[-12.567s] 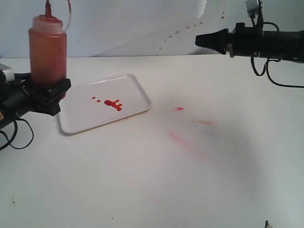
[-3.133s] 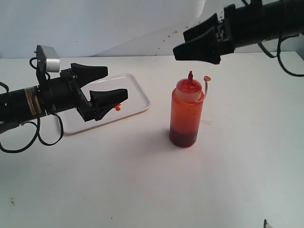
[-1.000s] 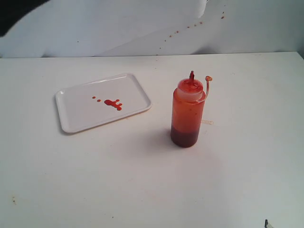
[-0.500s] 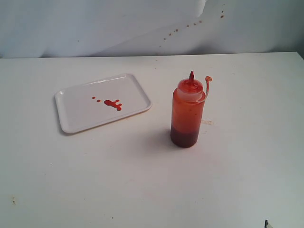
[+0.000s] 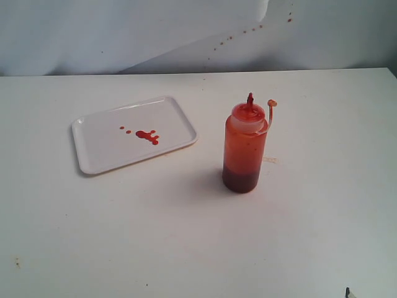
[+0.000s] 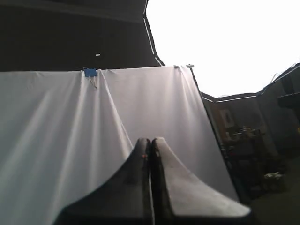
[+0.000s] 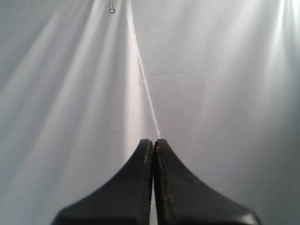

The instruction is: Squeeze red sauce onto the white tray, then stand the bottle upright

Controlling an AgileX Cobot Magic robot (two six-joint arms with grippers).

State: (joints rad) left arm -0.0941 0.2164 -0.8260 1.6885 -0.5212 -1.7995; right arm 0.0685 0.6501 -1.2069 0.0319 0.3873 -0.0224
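The bottle [image 5: 244, 149] stands upright on the white table right of centre, with its red nozzle up, its small cap hanging on a tether and dark red at its base. The white tray [image 5: 102, 148] lies to its left, and on it are a blob and a few drops of red sauce [image 5: 146, 135]. Neither arm appears in the exterior view. My left gripper [image 6: 150, 140] is shut on nothing and faces a white backdrop sheet. My right gripper [image 7: 153, 141] is also shut on nothing, facing white cloth.
A white backdrop [image 5: 124, 37] with small red spatters [image 5: 236, 37] rises behind the table. A faint tan smear [image 5: 270, 160] marks the table just right of the bottle. In the left wrist view, dark room clutter [image 6: 253, 154] shows beside the sheet.
Three seconds ago both open grippers hung near the bottle and tray. Then only a dark edge showed at the exterior view's top left. Now it is gone; bottle and tray have not moved since then.
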